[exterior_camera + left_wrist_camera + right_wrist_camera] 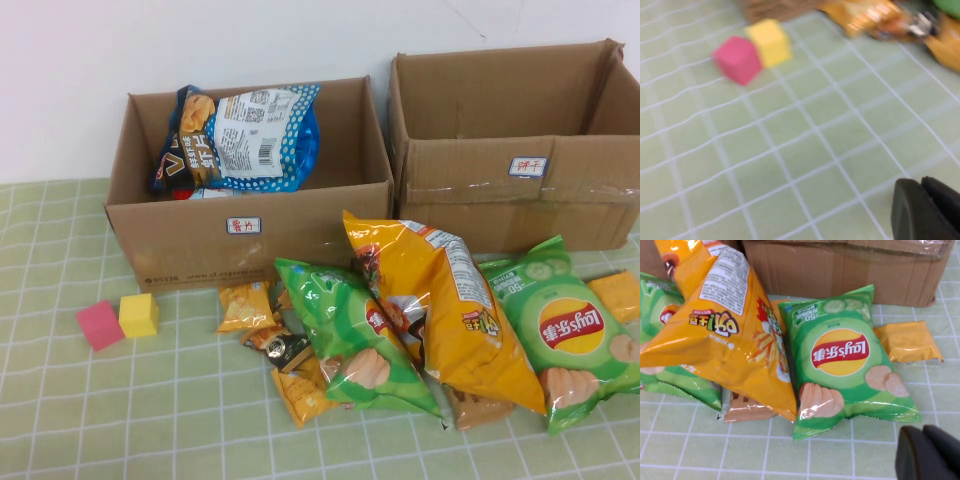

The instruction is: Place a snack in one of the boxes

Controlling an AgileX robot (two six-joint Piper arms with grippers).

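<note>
Both grippers (925,210) (927,452) hover over tablecloth (boxes (250,180) beyond).

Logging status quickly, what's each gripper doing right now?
Left gripper: well above the tablecloth, holding nothing; cannot tell.
Right gripper: near the green chip bag, holding nothing; cannot tell.

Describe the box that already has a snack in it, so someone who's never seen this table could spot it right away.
Two brown cardboard boxes stand along the far wall. Take the left box, just behind the pink block and yellow block. Unlike the right box, it holds a blue chip bag and has no clear tape.
</note>
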